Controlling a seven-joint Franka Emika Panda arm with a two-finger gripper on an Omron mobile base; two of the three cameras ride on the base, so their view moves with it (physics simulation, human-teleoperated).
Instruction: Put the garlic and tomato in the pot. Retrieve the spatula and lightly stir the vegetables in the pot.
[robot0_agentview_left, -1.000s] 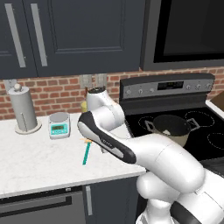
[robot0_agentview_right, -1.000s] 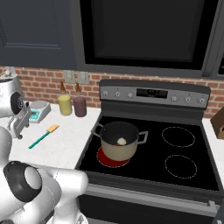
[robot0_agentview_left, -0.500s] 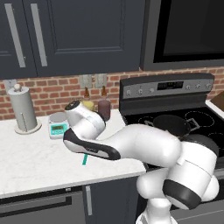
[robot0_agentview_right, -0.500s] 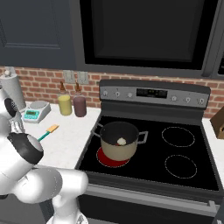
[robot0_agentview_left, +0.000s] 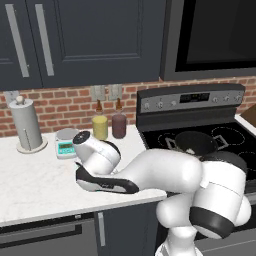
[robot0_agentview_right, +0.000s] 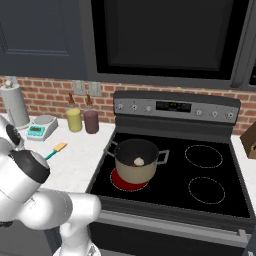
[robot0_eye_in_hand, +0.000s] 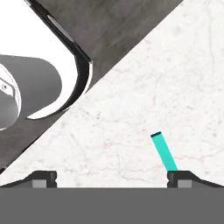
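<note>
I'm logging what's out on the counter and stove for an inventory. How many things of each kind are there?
Bottles: 2, one yellow and one maroon
Pot: 1
Garlic: 1, in the pot
Spatula: 1
Kitchen scale: 1
Paper towel roll: 1
Knife block: 1
Total: 8

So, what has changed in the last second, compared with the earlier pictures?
The arm swung left, away from the stove, and bent down low over the counter. The gripper now hangs open just above the spatula, one fingertip by its teal handle; nothing is gripped yet. The spatula lies where it was, and the pot stays on the burner with the garlic inside.
</note>
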